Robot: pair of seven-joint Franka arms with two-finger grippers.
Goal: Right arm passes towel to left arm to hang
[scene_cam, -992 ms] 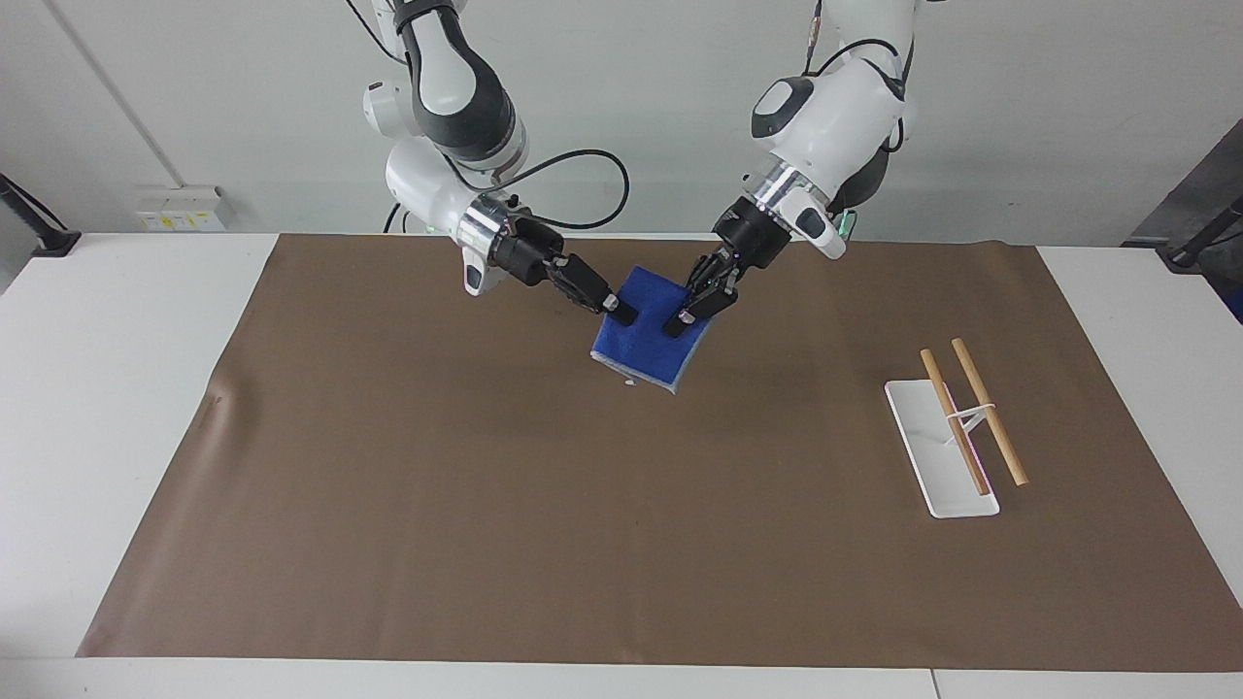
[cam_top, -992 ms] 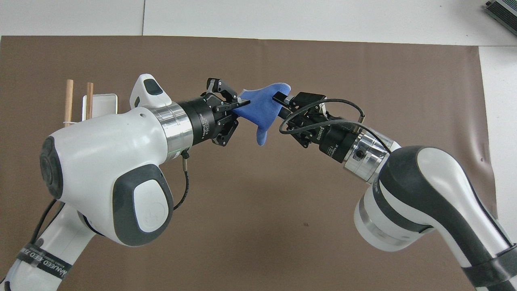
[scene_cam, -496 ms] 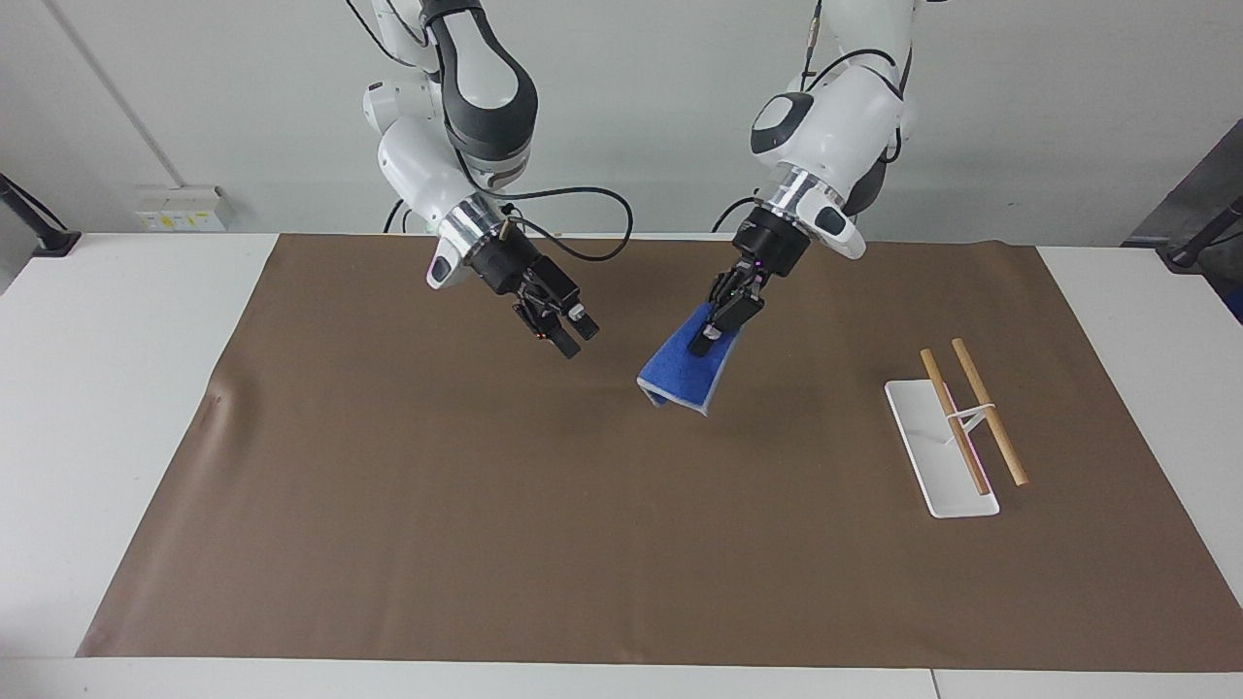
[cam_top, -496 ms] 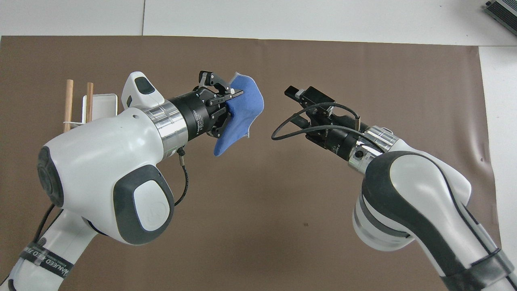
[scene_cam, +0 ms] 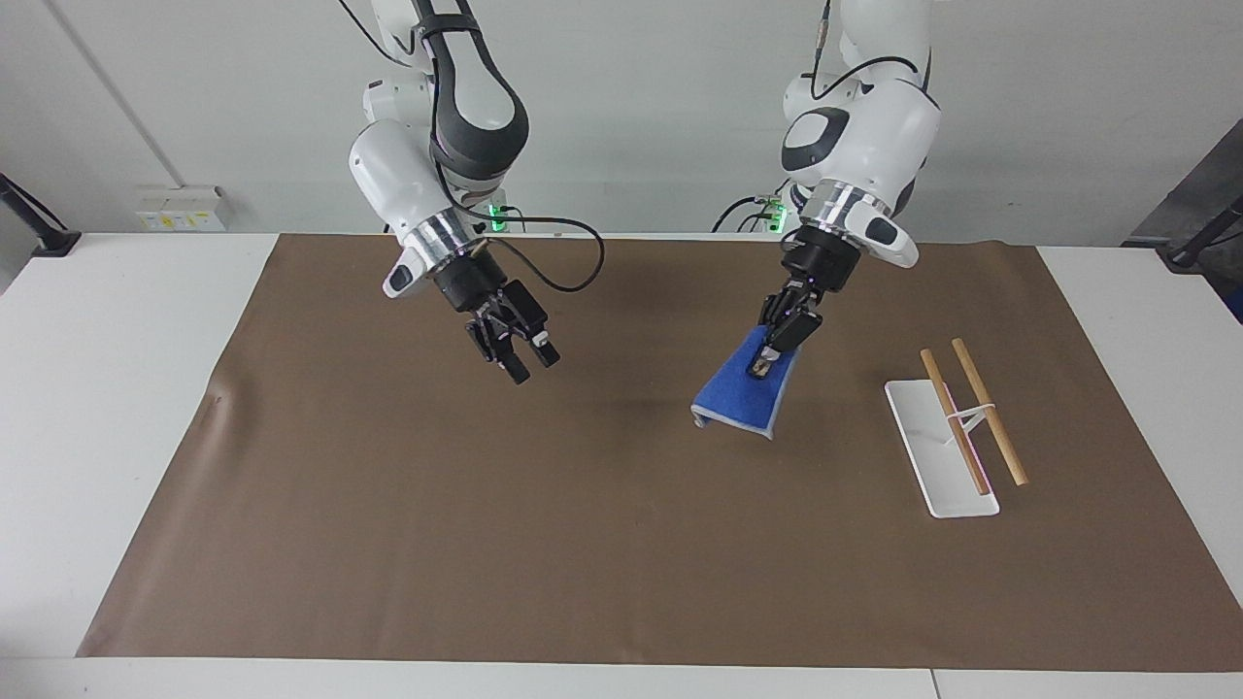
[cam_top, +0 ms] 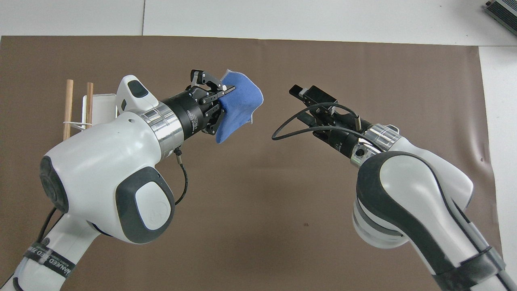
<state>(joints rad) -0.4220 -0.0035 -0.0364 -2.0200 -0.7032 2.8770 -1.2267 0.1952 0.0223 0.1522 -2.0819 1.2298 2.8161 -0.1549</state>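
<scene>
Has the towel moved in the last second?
Yes. Held in the left pincer, the towel has shifted toward the wooden-rod rack at the left arm's end of the table, away from the right pincer.

Both views are bright and evenly lit — soft, diffuse light from above, no hard beam. Shadows on the brown mat [scene_cam: 621,505] are faint smudges: a dim patch lies under the right arm's fingers [scene_cam: 547,356], another under the towel [scene_cam: 743,403] hanging from the left arm's fingers [scene_cam: 759,366]. The white arm shells [cam_top: 101,161] carry mild sheen, no blown glare. Focus is sharp across the tabletop [scene_cam: 107,388]; in the overhead view the near arm shells loom large — slightly softer at the bottom corners.
</scene>
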